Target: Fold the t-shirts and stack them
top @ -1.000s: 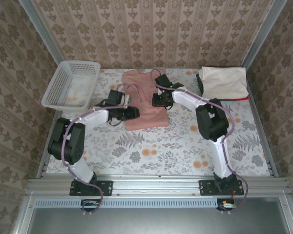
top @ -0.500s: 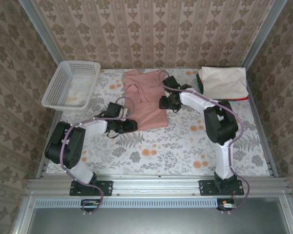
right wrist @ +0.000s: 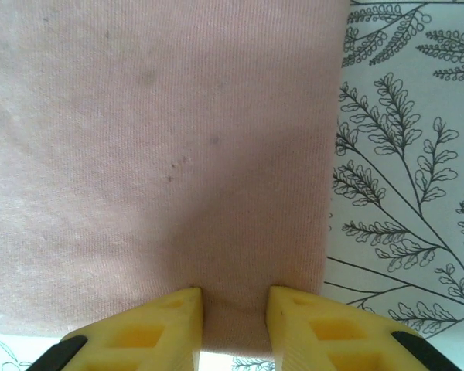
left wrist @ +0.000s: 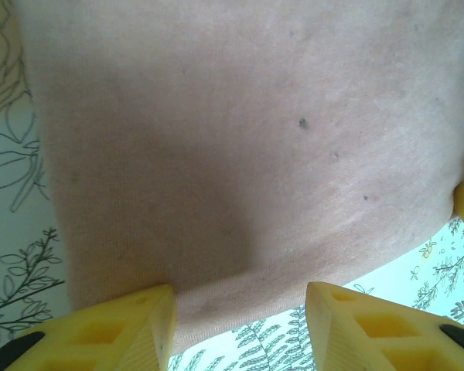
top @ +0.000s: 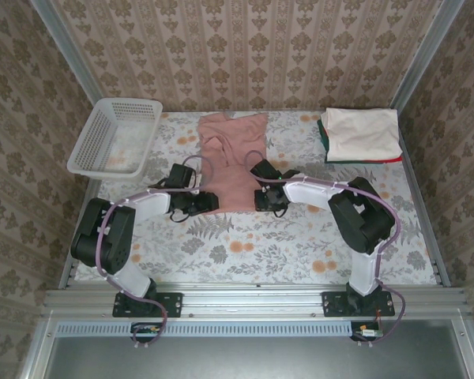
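2 hands at pink tee hem: L hand astride, R hand astride too.

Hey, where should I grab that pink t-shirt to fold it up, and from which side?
Grip the pink t-shirt at its near hem, at both corners, coming in low from the near side. It lies flat, and that straight hem is its nearest edge, so it should probably lift evenly towards the far end.
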Robot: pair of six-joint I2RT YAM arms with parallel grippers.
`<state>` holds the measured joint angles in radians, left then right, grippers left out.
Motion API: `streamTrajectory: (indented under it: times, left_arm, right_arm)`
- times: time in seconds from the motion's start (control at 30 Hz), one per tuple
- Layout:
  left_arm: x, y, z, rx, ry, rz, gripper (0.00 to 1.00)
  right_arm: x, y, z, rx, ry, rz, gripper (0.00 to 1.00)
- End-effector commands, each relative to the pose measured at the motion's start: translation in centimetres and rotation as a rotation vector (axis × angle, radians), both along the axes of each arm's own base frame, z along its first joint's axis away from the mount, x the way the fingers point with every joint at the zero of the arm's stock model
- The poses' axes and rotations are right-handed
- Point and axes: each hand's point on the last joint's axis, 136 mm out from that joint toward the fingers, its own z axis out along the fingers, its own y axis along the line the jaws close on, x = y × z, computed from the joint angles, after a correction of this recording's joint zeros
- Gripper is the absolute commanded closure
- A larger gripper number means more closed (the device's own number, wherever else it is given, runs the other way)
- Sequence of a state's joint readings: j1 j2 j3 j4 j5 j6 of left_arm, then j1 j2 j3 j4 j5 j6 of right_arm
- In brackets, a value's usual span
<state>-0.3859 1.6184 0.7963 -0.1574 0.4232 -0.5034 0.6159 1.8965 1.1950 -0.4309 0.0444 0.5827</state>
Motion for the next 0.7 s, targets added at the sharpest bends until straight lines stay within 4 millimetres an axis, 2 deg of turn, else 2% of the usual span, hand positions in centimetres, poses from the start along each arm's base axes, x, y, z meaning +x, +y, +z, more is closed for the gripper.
streamTrajectory:
  times: [0.0,0.13,0.23,0.33,0.47,0.67]
  left_arm:
    - [-0.7,0.9,-1.0,0.021,0.042,0.007,0.50]
    - [-0.8,0.8,0.6,0.003,0.008,0.014,0.46]
    - [-0.8,1.0,2.0,-0.016,-0.037,0.032,0.42]
    - [-0.8,1.2,2.2,-0.022,-0.061,0.051,0.40]
    - [-1.1,1.8,0.8,0.011,-0.032,0.063,0.36]
    - [-1.0,2.3,-0.9,0.059,-0.015,0.083,0.31]
  right_arm:
    - [-1.2,-2.1,-0.9,-0.066,0.026,-0.042,0.66]
    - [-1.0,-2.4,2.0,-0.041,-0.037,-0.044,0.59]
    - [-1.0,-2.0,2.9,0.001,-0.066,-0.041,0.55]
    - [-0.9,-0.9,2.3,0.058,-0.057,-0.031,0.53]
    - [-0.5,0.3,0.8,0.085,-0.026,-0.021,0.53]
    - [-0.3,0.3,-0.7,0.063,0.003,-0.027,0.52]
